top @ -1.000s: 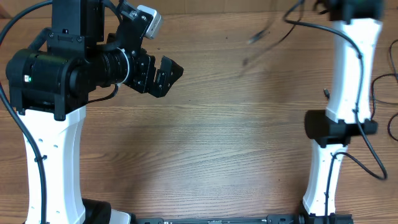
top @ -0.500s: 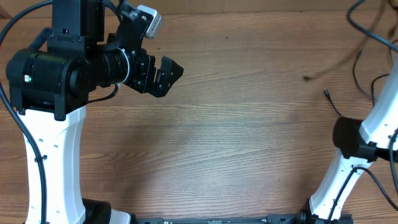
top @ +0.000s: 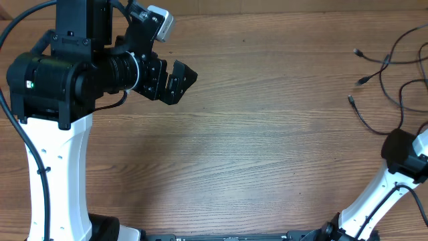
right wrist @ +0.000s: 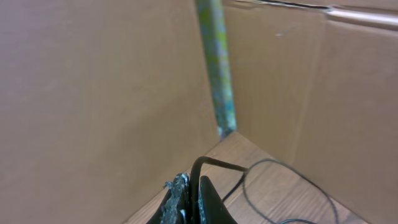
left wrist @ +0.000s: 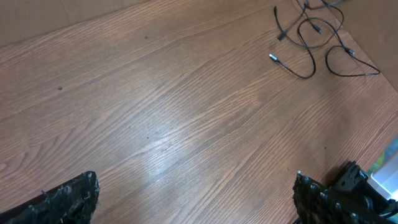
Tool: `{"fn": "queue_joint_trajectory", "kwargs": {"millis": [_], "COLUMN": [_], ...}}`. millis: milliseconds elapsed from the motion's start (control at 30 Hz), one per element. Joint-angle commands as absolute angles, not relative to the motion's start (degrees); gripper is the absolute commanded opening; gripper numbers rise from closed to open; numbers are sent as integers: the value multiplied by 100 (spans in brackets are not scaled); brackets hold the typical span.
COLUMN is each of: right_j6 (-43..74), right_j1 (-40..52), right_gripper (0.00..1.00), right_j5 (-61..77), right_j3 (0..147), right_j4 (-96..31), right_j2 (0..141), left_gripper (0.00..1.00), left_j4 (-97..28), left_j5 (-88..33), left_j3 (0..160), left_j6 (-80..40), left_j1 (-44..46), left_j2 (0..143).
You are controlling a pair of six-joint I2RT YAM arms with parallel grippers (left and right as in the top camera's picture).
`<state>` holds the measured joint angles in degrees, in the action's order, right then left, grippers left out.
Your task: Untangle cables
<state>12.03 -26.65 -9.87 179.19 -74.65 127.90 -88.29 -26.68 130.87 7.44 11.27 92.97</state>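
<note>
- Cables (top: 382, 67) lie at the 3 o'clock edge of the tabletop (top: 267, 154) in the overhead view. They are loose thin black strands that cross each other, and part of them runs off frame.
- Right fingers (right wrist: 177, 199) are clenched on one black cord, seen only in the right wrist view. In the overhead view they sit past the 3 o'clock edge, out of sight.
- Likely reason for the hold: pinching a single strand and lifting it lets that strand be carried over to the others and laid down there. This reads as a placing step.
- Left fingers (top: 182, 77) are spread wide with nothing between them, at about 10 o'clock and well apart from the cables.
- Likely reason: the left arm is parked out of the way and is not yet pinning anything. A second hold on the pile could be needed if the strands drag along together.
- Direction: three small plug ends (top: 350, 99) point toward 9 o'clock, at the tabletop centre. The strands trail back toward 3 o'clock.
- Long axis: the upper strands run roughly 9-to-3. The lowest one heads from 10 toward 5 o'clock, then hooks back up toward 1 o'clock.
- Held cord: it rises at 12 o'clock from the right fingers, bends over toward 3 o'clock, then loops down onto the wood.
- No tight knot is visible, and the crossings are too thin to tell which strand lies over which.
</note>
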Motion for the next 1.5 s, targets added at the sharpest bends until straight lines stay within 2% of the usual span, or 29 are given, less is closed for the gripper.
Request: {"fn": "queue_joint_trajectory", "kwargs": {"millis": [0,400,567,767,1033,1267,1467], "right_j6": [1245,1245,1245,1245,1240,1240,1240], "right_j1": [-2858,-3398,-3546,-3603,-3597,-3575,-3277], "right_gripper": [4,6,32,51,100,100,100], "right_j5": [-1022,-1022,-880,-148,950,2104,2287], "right_j3": [17762,16097,15482,15214,15214,15198,15030], "right_j4": [-7467,-7070,-6886,-6827,-6882,-7310,-7581], "right_j2": [12997,13185,13185,13185,13185,13185,13185], "left_gripper": [100,99,99,100,100,99,100], "left_j4": [-8825,-8827,-8825,-8825,-8825,-8825,-8825], "left_j5": [-2637,-2637,-2637,-2637,-2637,-2637,-2637], "left_j3": [13150,13150,13150,13150,13150,13150,13150], "left_j6": [685,685,685,685,685,685,685], "left_j1": [1160,1160,1160,1160,1160,1160,1160], "left_j2": [9220,9218,9218,9218,9218,9218,9220]}}
